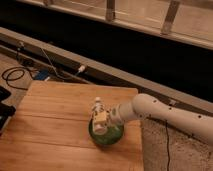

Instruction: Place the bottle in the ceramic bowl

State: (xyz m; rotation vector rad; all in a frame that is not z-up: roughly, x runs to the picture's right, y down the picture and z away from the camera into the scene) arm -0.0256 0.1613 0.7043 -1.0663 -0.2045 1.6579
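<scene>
- Over the ceramic bowl (pixel 106 136), we see the white arm (pixel 160 112) reaching in from the right edge of the picture, running low and nearly level above the wooden table (pixel 55 120), with its far end dipping slightly toward the bowl.
- The arm's thicker segment passes over the table's right edge and the grey speckled surface (pixel 165 150) beside it; small dark dots mark its shell.
- The gripper (pixel 102 121) sits at the arm's end, right above the bowl's back half, and it meets the bottle (pixel 98 114) there.
- We cannot tell whether it clasps the bottle or has let go: its tip merges with the bottle's pale label, and no gap shows.
- The bottle stands roughly upright, white cap on top, leaning a little to the left; its lower end is inside the bowl's rim, and its cap rises above the rim behind the bowl's centre.
- We cannot make out whether the bottle's base touches the bowl's green inside.
- The bowl rests on the table near its right edge, and part of its back rim is hidden by the gripper and bottle.
- Behind the bowl, past the table's far edge, a white cable (pixel 65 75) lies along a grey ledge (pixel 60 52); left of the table a black cable (pixel 15 75) coils on the floor.
- The arm's base is cut off at the right.
</scene>
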